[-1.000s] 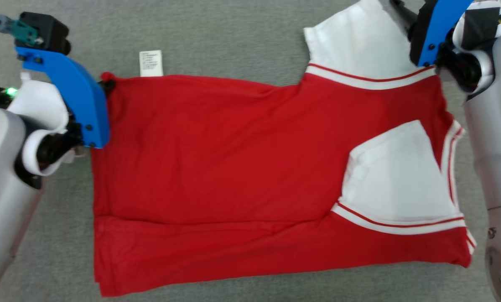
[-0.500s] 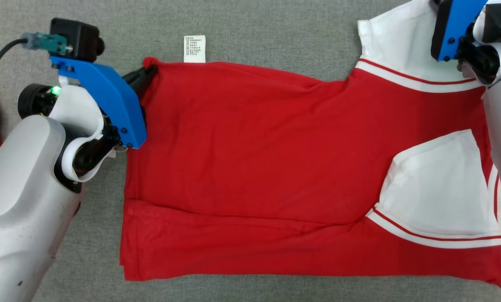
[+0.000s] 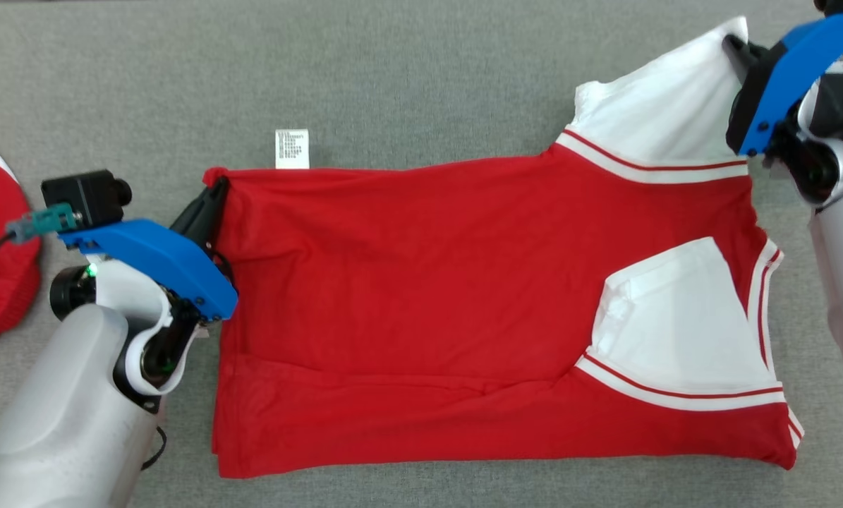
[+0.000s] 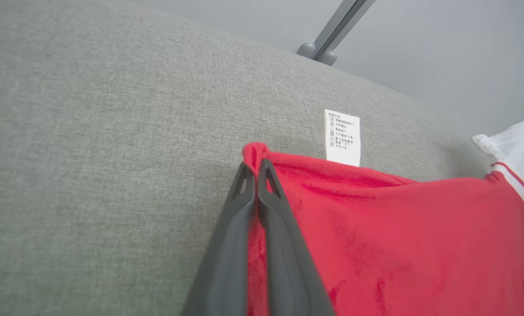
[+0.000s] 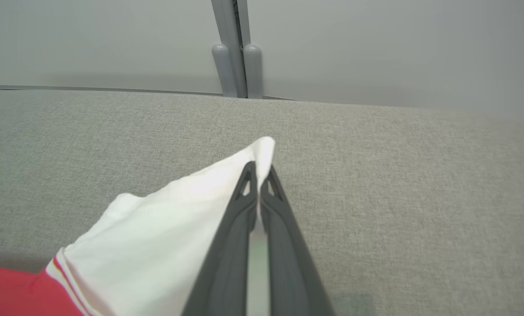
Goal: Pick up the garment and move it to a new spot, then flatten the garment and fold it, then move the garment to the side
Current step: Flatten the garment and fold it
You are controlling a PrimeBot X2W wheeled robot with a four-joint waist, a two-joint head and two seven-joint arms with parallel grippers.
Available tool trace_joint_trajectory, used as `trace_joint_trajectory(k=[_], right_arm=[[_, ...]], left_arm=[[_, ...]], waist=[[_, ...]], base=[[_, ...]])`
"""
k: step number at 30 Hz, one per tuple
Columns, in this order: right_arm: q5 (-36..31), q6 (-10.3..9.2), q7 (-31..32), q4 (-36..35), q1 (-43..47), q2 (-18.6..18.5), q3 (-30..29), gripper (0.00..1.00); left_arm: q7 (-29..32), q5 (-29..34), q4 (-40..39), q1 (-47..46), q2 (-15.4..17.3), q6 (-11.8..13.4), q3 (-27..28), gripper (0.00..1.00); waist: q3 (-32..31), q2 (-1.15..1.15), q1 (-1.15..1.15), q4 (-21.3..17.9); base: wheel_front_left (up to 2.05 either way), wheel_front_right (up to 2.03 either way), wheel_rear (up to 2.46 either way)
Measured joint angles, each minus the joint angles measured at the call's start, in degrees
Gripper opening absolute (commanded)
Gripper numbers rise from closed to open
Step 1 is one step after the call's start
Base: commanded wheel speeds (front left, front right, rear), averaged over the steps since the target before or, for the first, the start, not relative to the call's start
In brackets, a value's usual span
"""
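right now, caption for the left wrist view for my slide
Left claw pinches the red shirt by its corner, white label nearby

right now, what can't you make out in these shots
- Print on the care label: too small to read in the head and left wrist views.
- Red cloth at the head view's left edge: cut off by the frame.
- Underside of the garment: hidden by its own folded top layer.

A grey woven fabric surface [image 3: 421, 63] spreads wide and evenly lit; behind its far edge stands a plain pale wall [image 5: 376, 44]; a grey metal post [image 5: 231, 22] rises against it.
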Motion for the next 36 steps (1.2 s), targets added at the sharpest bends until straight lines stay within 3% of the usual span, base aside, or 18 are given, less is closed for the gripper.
trace_joint_trajectory(k=[7, 17, 24, 32, 33, 34, 35, 36], right_arm=[[9.96, 0.0, 0.09, -8.2, 10.03, -2.97, 2.43, 0.0], [15.36, -0.01, 6.78, -28.13, 30.98, -7.0, -1.14, 0.0], [13.81, -0.01, 13.22, -39.05, 43.27, -3.11, -9.11, 0.0], [10.31, -0.01, 18.3, -49.86, 54.22, 5.28, -16.05, 0.0], [9.69, -0.01, 18.79, -51.02, 55.08, 6.14, -16.63, 0.0], [9.04, -0.01, 19.37, -51.93, 55.94, 6.78, -17.02, 0.0], [8.73, -0.01, 20.05, -52.61, 56.77, 7.42, -17.35, 0.23], [8.56, -0.01, 20.74, -53.25, 57.63, 7.95, -17.46, 0.96]], left_arm=[[-6.87, 0.88, -0.63, 4.8, -2.01, -3.44, -1.38, 0.0], [-11.65, 2.93, -1.33, 13.24, -0.38, -4.47, -3.53, 0.0], [-13.0, 4.15, -0.68, 16.24, -0.04, -4.15, -5.01, 0.0], [-14.75, 4.49, 1.09, 17.68, -0.44, -3.38, -5.26, 0.0], [-15.08, 4.47, 1.26, 17.9, -0.47, -3.35, -5.13, 0.11], [-15.11, 4.45, 1.51, 18.02, -0.56, -3.34, -5.15, 0.31], [-15.15, 4.46, 1.74, 18.09, -0.68, -3.25, -5.23, 0.46], [-15.17, 4.48, 1.9, 18.11, -0.75, -3.25, -5.27, 0.79]], waist=[[-6.21, 0.0, -0.01, 0.52], [-11.1, 0.0, -0.02, 0.08], [-12.24, 0.0, -0.01, 0.16], [-12.83, 0.0, 0.0, 0.05], [-12.84, 0.0, 0.0, -0.07], [-12.86, 0.0, 0.0, -0.18], [-12.88, 0.0, 0.0, -0.26], [-12.9, 0.0, 0.0, -0.35]], base=[[0.0, 0.0, 0.0], [0.0, 0.0, 0.0], [0.0, 0.0, 0.0], [0.0, 0.0, 0.0], [0.0, 0.0, 0.0], [0.0, 0.0, 0.0], [0.0, 0.0, 0.0], [0.0, 0.0, 0.0]])
